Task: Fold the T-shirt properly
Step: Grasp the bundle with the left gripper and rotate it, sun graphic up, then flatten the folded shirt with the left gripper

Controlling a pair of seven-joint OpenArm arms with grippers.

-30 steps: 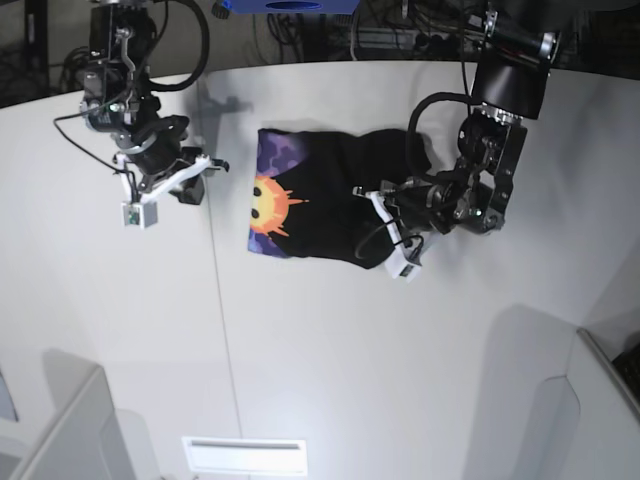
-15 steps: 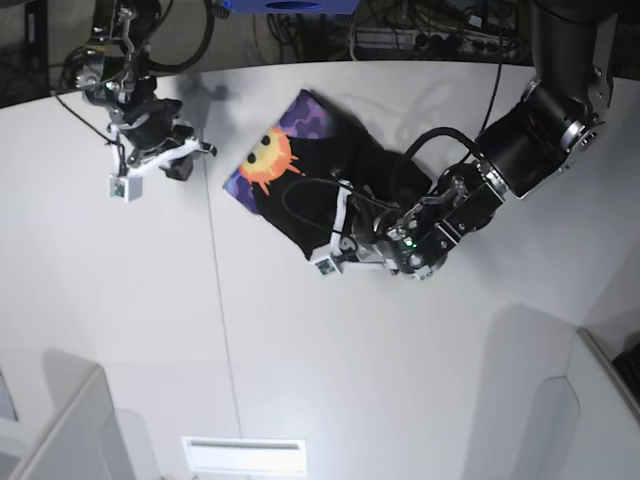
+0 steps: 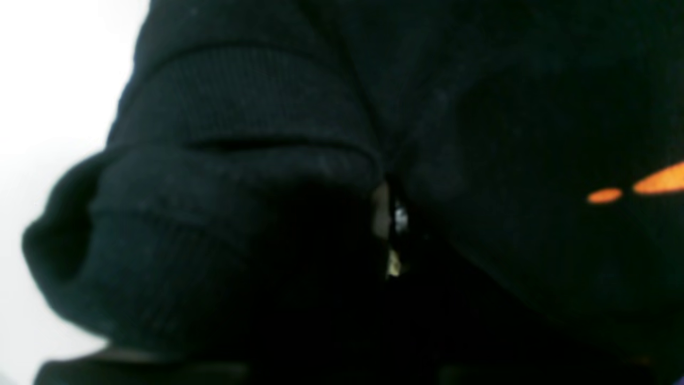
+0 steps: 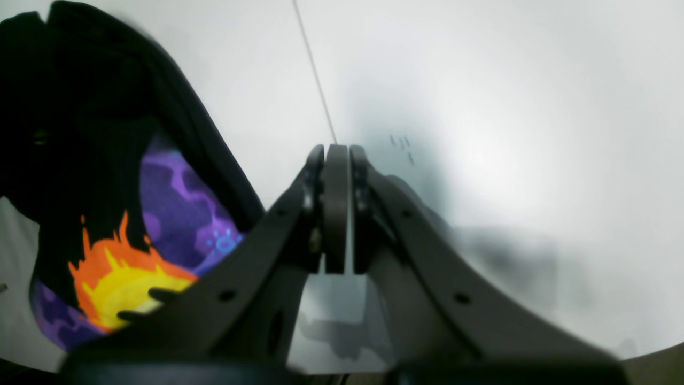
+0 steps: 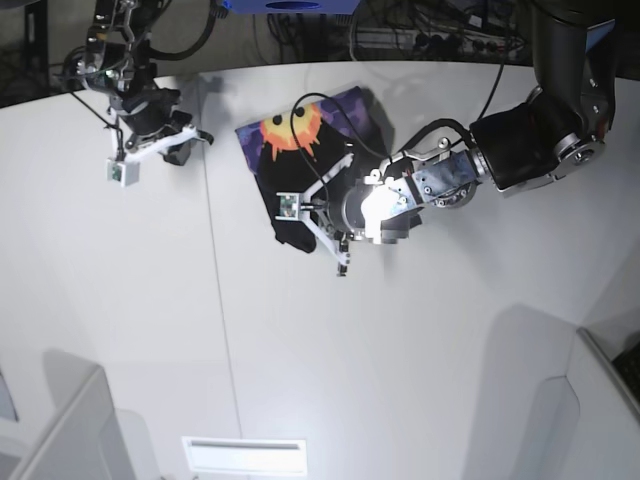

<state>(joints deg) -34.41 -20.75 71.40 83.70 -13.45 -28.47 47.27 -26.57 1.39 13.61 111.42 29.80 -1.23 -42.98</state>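
Observation:
The T-shirt (image 5: 300, 180) lies folded on the white table (image 5: 400, 350), black, with its orange-yellow sun print (image 5: 298, 128) on purple at the far end. My left gripper (image 5: 305, 218) sits at the shirt's near edge and is shut on the cloth. In the left wrist view black fabric (image 3: 481, 133) with a ribbed hem fills the frame and hides the fingers. My right gripper (image 5: 190, 142) hovers over bare table left of the shirt. It is shut (image 4: 336, 208) with nothing in it, and the sun print (image 4: 123, 272) shows to its right.
A thin seam (image 5: 215, 300) runs down the table left of the shirt. Grey bin walls stand at the near left (image 5: 70, 420) and near right (image 5: 600, 400) corners. A white slotted plate (image 5: 245, 455) lies at the front edge. Cables crowd the back edge.
The left arm has swung the T-shirt round, so the sun print moved from the left side to the far end. The right gripper drifted slightly toward the back edge, still shut.

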